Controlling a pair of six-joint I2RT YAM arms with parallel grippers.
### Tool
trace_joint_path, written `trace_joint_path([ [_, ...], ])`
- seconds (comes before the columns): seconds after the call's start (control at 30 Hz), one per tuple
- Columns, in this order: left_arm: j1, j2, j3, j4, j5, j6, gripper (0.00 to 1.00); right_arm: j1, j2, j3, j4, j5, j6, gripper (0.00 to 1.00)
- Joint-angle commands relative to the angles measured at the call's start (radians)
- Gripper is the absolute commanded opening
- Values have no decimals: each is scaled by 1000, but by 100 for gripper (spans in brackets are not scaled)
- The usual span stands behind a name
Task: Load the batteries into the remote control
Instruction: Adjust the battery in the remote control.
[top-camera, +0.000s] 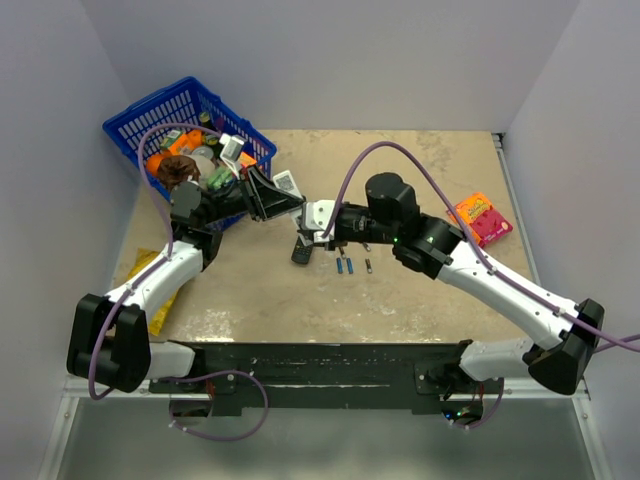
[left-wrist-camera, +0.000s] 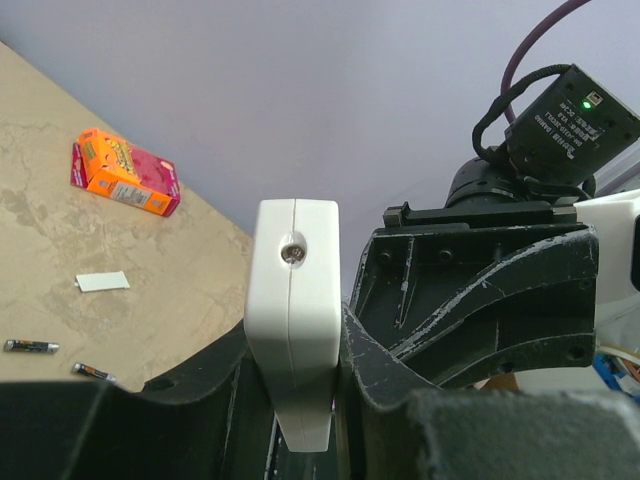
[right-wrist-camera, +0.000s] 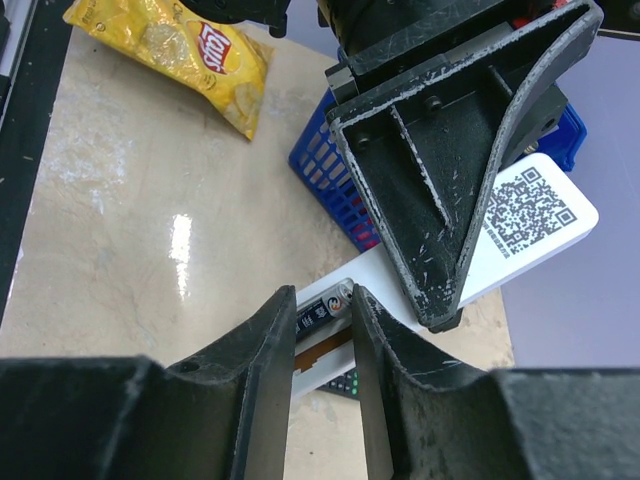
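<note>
My left gripper (top-camera: 268, 196) is shut on the white remote control (top-camera: 290, 187) and holds it in the air over the table's middle. In the left wrist view the remote (left-wrist-camera: 293, 290) shows end-on between the jaws of the left gripper (left-wrist-camera: 295, 352). My right gripper (top-camera: 307, 230) meets the remote's free end. In the right wrist view a dark battery (right-wrist-camera: 327, 309) lies in the remote's open compartment (right-wrist-camera: 330, 345), and the right gripper (right-wrist-camera: 322, 300) is closing on it with narrow jaws. The remote's QR-code label (right-wrist-camera: 525, 212) faces that camera. Several batteries (top-camera: 351, 266) lie on the table below.
A black remote (top-camera: 300, 252) lies under the held one. The blue basket (top-camera: 170, 112) of clutter stands at the back left. An orange-pink box (top-camera: 480, 219) lies right, a yellow chips bag (right-wrist-camera: 190, 50) left. A small white cover (left-wrist-camera: 103, 282) lies near two batteries (left-wrist-camera: 30, 346).
</note>
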Motion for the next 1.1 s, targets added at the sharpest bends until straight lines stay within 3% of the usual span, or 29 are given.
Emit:
trace_joint_path([
  [0.0,-9,-9,17,62,57,-6,0,-6,17,58,19,46,-26,30],
  [0.5,-9,-14,70,55,43,-6,0,-8,41,56,-89,57,-57,10],
  [1.07,-8,-14,125,73,-11,-31,0,-6,68,26,-233,69,-65,7],
])
